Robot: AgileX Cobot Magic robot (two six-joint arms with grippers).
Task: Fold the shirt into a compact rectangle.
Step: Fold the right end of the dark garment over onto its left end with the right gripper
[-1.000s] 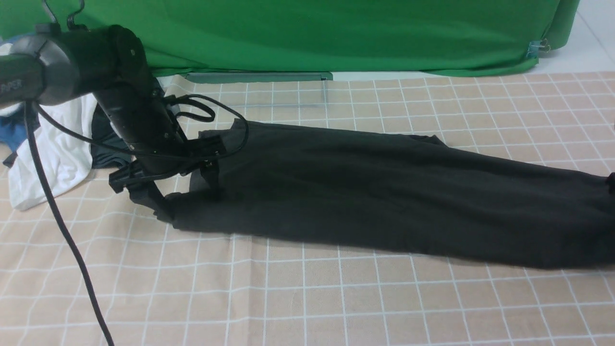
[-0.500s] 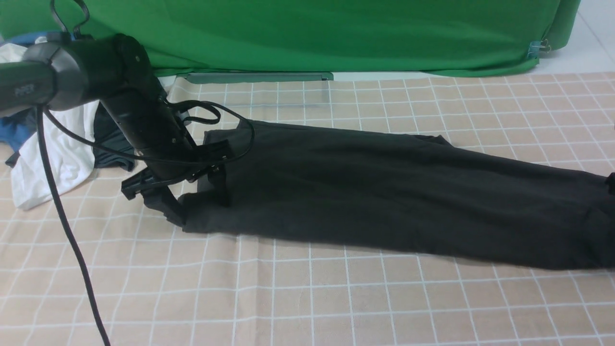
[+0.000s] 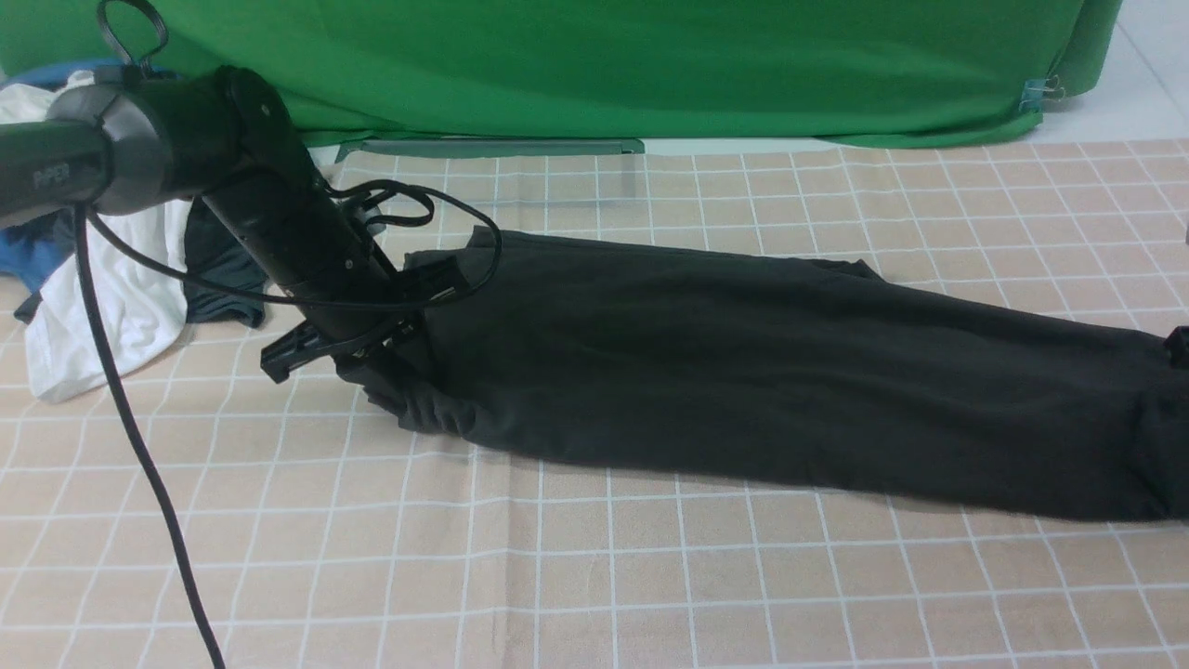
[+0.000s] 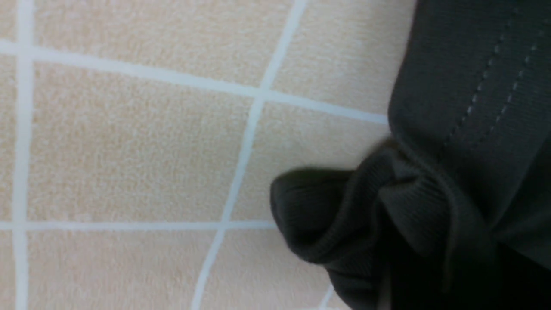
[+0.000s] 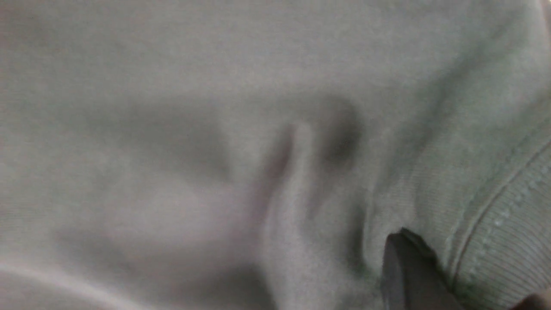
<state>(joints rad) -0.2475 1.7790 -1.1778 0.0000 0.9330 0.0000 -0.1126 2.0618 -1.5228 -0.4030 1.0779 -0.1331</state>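
The large black cotton shirt [image 3: 762, 372] was stretched lengthwise across the checked bench [image 3: 594, 576]; its bunched left end was clamped in the left gripper [image 3: 399, 395], while the right jaws' state could not be told.

One black shirt [image 3: 743, 372], one heap of other clothes [image 3: 102, 288], one checked cloth [image 3: 594, 576], one green backdrop [image 3: 604, 65].
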